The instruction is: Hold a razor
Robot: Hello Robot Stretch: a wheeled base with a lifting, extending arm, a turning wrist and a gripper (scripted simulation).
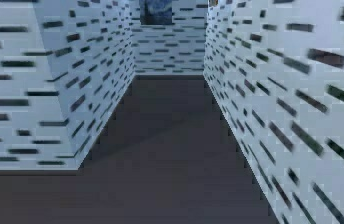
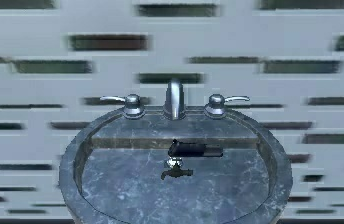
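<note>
1. I am looking at a round dark stone sink (image 2: pixel 80 165) in the arm side view. It is sitting against a white tiled wall (image 2: pixel 40 40) with scattered dark tiles.
2. A grey faucet (image 2: pixel 173 98) is standing at 12 o'clock on the sink's rim, with its spout pointing down toward the bowl.
3. A lever handle (image 2: pixel 130 102) is sitting at 11 o'clock on the rim and a second lever handle (image 2: pixel 217 102) at 1 o'clock. Each is just beside the faucet with its lever pointing away from it.
4. A thin dark item (image 2: pixel 198 153) with a white end is lying in the bowl, a little toward 12 o'clock from the bowl's middle. Its length is running toward 3 o'clock and its white end is sitting at the 9 o'clock side. I am reading it as possibly the razor, but it is too small to confirm.
5. A small dark blob (image 2: pixel 175 173) is sitting at 6 o'clock from that white end, near the bowl's middle. I cannot tell what it is, or whether the two are touching.
6. I cannot tell the state of the jaws.
7. In the forward view, a dark floor (image 1: pixel 160 150) is running toward 12 o'clock between a tiled side wall (image 1: pixel 40 80) at 9 o'clock and another side wall (image 1: pixel 290 90) at 3 o'clock.
8. An end wall (image 1: pixel 170 50) is closing the passage at 12 o'clock. A bluish framed panel (image 1: pixel 158 10) is hanging at its top, and I cannot tell what it is.
</note>
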